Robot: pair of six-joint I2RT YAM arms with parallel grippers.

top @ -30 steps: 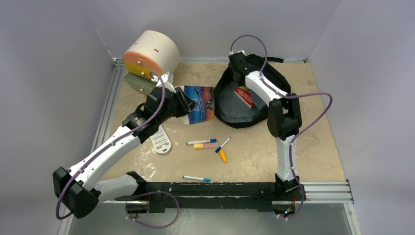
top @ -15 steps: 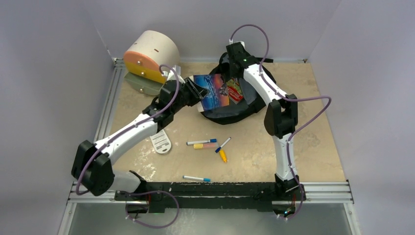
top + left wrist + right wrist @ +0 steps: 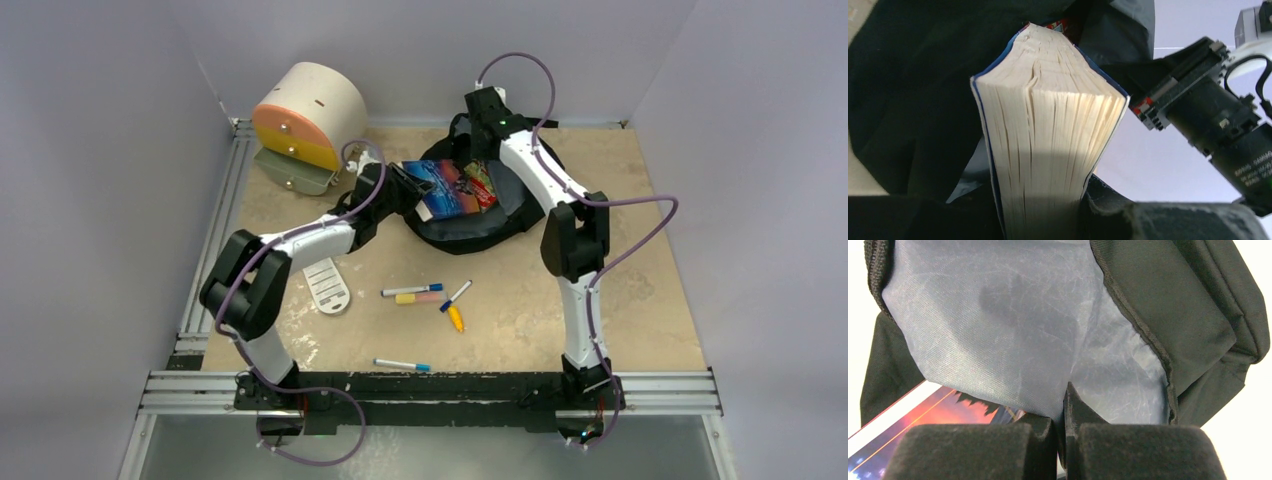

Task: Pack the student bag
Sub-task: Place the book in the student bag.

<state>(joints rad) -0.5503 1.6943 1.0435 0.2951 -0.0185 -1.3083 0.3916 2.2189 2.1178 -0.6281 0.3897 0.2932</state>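
Your bag (image 3: 470,240) lies at the far middle of the table, its mouth turned toward the left arm. Your right gripper (image 3: 1062,435) is clenched on a fold of the bag's upper edge, with grey lining nipped between the pads. It holds that edge lifted, evidently to prop the mouth wide enough for entry. Your left gripper (image 3: 405,190) grasps a thick book (image 3: 1048,135) by its near end, cover up. The far end already reaches past the lower rim and under the raised flap. A red book (image 3: 482,185) lies inside, just beyond the incoming one. I judge the step in hand to be insertion, and it is only partly complete, since most of the book shows outside the fabric. Its leading corner may foul the red book or drag the lining, so push it in flat. Several markers (image 3: 425,293) lie loose mid-table, well apart from the bag and not yet packed. The drawer box (image 3: 305,115) stands at the far left, clear of both arms.
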